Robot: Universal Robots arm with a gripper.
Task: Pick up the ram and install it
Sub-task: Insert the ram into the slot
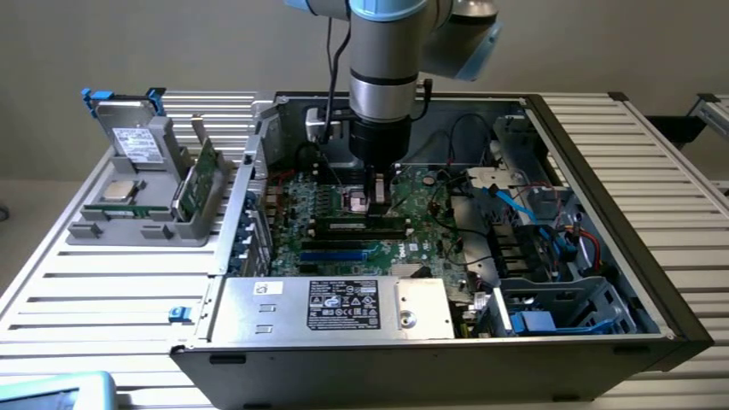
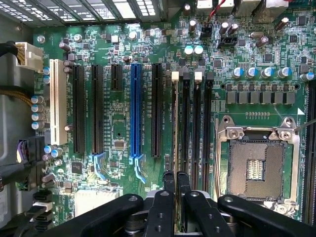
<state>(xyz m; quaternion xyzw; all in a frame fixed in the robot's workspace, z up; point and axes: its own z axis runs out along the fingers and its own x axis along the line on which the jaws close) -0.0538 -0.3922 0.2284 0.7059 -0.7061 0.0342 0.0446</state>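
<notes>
The ram [image 2: 176,123], edge-on in the gripper [image 2: 176,176], parallels the black slots [image 2: 196,128].

surface: slatted metal table [image 1: 102,290] | on it: open computer case [image 1: 456,363], grey parts holder [image 1: 137,231] at exterior view's left

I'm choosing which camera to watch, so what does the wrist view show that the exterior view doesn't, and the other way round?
Wrist view's own: the white slot. Exterior view's own: the grey parts holder, the slatted table and the labelled power supply. Shared: the motherboard, with the fingers shut on the ram at the memory slots.
</notes>
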